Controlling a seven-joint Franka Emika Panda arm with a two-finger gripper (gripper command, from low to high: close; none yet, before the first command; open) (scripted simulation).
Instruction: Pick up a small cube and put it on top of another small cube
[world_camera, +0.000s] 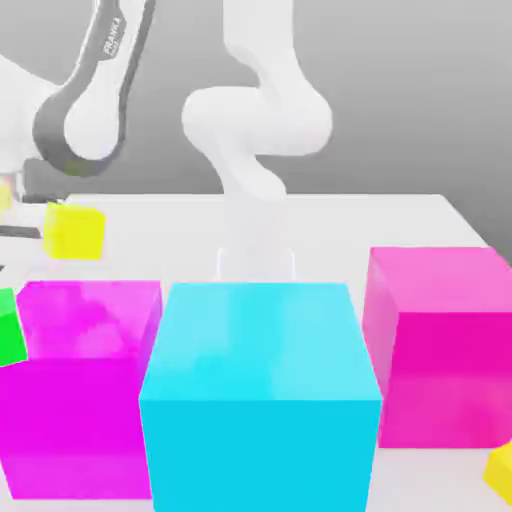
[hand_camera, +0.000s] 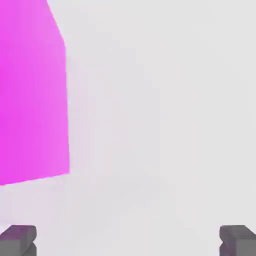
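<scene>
Since it's tiny: small cube (world_camera: 76, 230) likely light, rigid
Grab spot: opposite flat sides, mid-height
Gripper (hand_camera: 128, 241): fingers wide apart, nothing between

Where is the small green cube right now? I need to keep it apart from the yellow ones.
In the exterior view, the small green cube is at the far left edge, against the left magenta cube, below a small yellow cube.

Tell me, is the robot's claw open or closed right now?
Open. In the hand view the claw has its two grey fingertips far apart, with only bare white table between them and nothing held.
</scene>
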